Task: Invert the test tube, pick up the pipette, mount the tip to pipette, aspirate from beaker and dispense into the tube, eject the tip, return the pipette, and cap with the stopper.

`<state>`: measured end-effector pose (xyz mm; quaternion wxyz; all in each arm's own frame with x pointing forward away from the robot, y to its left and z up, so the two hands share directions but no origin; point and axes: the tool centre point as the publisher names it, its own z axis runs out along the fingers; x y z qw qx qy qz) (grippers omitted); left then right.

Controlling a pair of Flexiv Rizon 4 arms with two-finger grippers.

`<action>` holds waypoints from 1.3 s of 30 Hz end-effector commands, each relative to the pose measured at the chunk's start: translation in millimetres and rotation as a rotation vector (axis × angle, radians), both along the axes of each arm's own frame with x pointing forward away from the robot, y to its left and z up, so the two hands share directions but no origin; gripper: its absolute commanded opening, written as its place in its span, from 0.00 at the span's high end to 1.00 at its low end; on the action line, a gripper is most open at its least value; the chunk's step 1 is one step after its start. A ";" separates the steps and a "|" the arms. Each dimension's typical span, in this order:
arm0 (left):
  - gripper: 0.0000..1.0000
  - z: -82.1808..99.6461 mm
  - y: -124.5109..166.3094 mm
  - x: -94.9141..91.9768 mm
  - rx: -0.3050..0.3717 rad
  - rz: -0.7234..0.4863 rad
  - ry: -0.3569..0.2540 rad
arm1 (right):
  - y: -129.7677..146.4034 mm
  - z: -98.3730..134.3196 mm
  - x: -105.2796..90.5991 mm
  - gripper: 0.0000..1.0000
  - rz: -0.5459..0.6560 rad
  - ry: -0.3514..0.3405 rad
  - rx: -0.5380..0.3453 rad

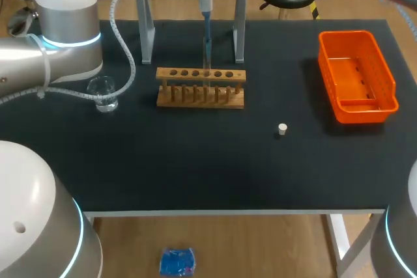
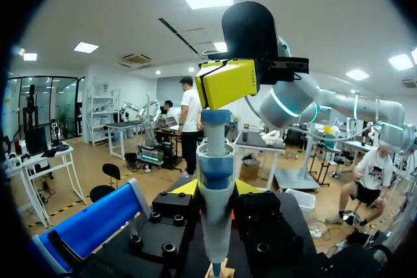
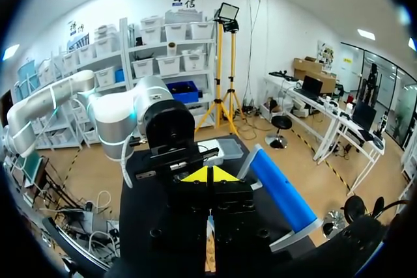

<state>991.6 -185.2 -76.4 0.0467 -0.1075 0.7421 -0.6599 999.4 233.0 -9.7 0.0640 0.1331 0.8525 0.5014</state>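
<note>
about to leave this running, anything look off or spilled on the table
Nothing stands out. The beaker is upright with no puddle around it, the wooden rack sits level, and the stopper stands alone between rack and orange bin.

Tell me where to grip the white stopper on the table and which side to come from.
Grip the stopper across its round sides, coming straight down from above. It seems to stand upright and alone on the table, low and small, with open space all round, so a side approach would likely scrape the surface.
</note>
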 end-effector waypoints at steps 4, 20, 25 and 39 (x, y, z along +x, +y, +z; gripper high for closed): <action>1.00 3.0 -0.3 0.2 0.000 0.001 -0.001 | -0.3 -6.2 0.9 1.00 0.003 0.007 -0.009; 1.00 3.0 -0.3 0.2 0.000 0.001 -0.001 | 1.1 -17.2 -1.4 1.00 0.008 0.024 -0.019; 1.00 3.0 -0.3 0.2 0.000 0.001 -0.001 | 1.3 -19.6 -2.5 1.00 0.008 0.029 -0.021; 1.00 3.0 -0.3 0.2 0.000 0.001 -0.001 | 1.5 -23.6 -4.3 1.00 0.007 0.037 -0.029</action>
